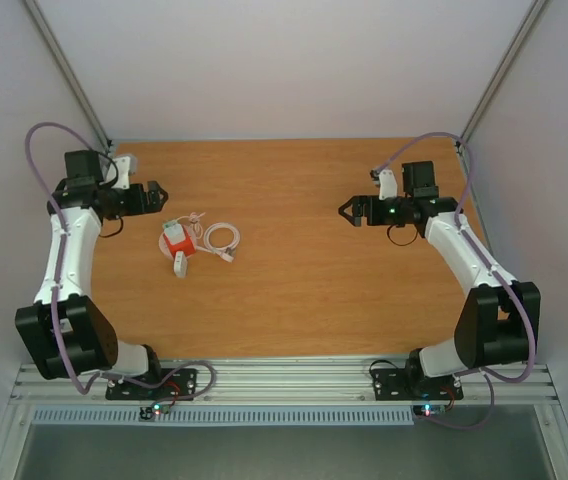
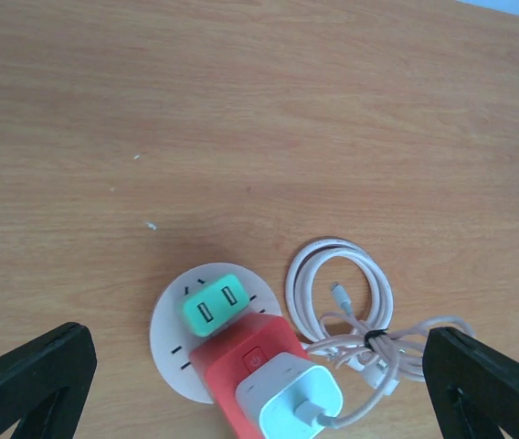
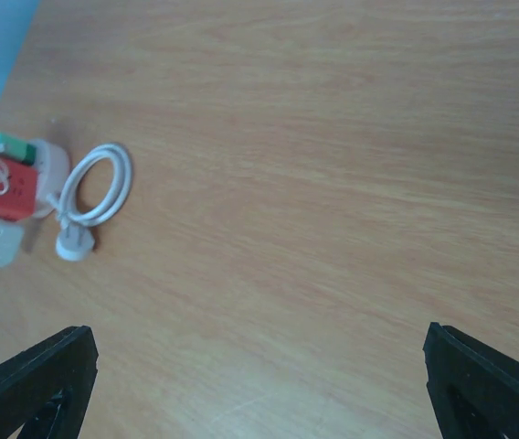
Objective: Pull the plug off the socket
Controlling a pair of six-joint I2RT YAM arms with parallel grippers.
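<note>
— Left tool point(image 1: 160, 190)?
— Hangs over the far-left part of the desk point(image 1: 304, 300). Points right, jaws spread wide, gripping nothing, touching nothing.

— Socket point(image 2: 170, 338)?
— Lies flat on the desk, left of the middle, just nearer than the left tool and slightly to its right. Shows as a pale round disc with slots on its bare left part.

— Green plug point(image 2: 212, 305)?
— Sits upright on the far part of the socket, two slots in its top face.

— Red cube point(image 2: 246, 361)?
— Stands on the near part of the socket, tight against the green plug; cannot tell whether touching. Meets a white charger point(image 2: 291, 398) at its near end, past the socket's rim.

— Cable point(image 2: 369, 346)?
— Runs out of the white charger and lies coiled on the desk just right of the socket, tied at one spot.

— Right tool point(image 1: 344, 211)?
— Hovers over the right half of the desk, well apart from the socket. Points left, jaws wide apart, holding nothing.
</note>
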